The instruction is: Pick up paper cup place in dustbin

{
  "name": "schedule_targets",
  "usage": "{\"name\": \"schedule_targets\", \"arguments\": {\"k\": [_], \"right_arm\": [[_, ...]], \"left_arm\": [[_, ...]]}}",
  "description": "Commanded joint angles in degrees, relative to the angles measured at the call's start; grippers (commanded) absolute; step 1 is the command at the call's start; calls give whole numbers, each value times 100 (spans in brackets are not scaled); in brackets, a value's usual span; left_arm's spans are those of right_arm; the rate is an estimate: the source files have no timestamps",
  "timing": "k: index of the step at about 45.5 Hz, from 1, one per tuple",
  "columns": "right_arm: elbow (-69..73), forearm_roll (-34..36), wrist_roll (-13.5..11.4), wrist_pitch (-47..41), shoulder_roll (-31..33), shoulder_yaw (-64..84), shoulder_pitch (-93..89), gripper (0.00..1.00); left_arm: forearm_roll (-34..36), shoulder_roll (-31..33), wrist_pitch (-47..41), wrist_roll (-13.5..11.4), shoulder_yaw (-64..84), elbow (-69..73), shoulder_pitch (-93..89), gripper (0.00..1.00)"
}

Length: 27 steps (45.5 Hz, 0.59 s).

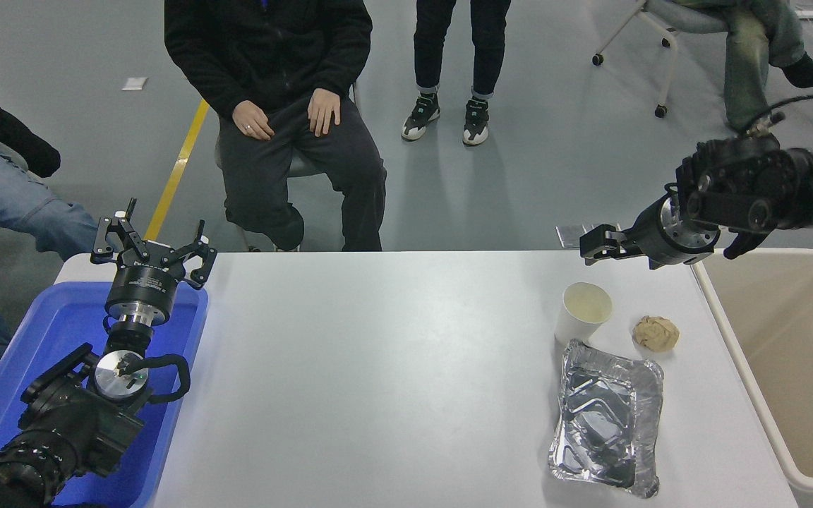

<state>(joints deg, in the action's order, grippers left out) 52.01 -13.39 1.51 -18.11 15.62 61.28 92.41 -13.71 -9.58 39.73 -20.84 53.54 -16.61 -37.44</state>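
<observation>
Head view, white table point(392, 367) as the landmark throughout.

Paper cup point(583, 310): upright on the table's right part, toward the far edge, mouth up, cream inside showing. Nothing touches it.

Crumpled brown paper ball point(655, 333): on the table just right of the cup, apart from it.

Silver foil tray point(607, 416): on the table nearer than the cup, its far rim just beside the cup's base.

Dustbin point(720, 310): beige, standing against the table's right end, open at the top.

Right gripper point(595, 245): above the table's far right edge, beyond and above the cup, pointing left; its jaws stand apart.

Left gripper point(152, 243): over the blue plastic tray point(46, 339) at the table's left end, jaws spread apart, holding nothing.

Seated person point(279, 92): beyond the table's far side, hands on thighs.
</observation>
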Motion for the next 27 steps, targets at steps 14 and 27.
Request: {"name": "schedule_targets", "arguments": {"k": [14,27], "right_arm": [[-630,-216,-1,782,-174,-468,-1111,100],[-806,-586,8,826,-174,-477,-1428,100]], "left_arm": [[0,0,0,1,-1,0,0,99],[0,0,0,1,7,0,0,99]]}}
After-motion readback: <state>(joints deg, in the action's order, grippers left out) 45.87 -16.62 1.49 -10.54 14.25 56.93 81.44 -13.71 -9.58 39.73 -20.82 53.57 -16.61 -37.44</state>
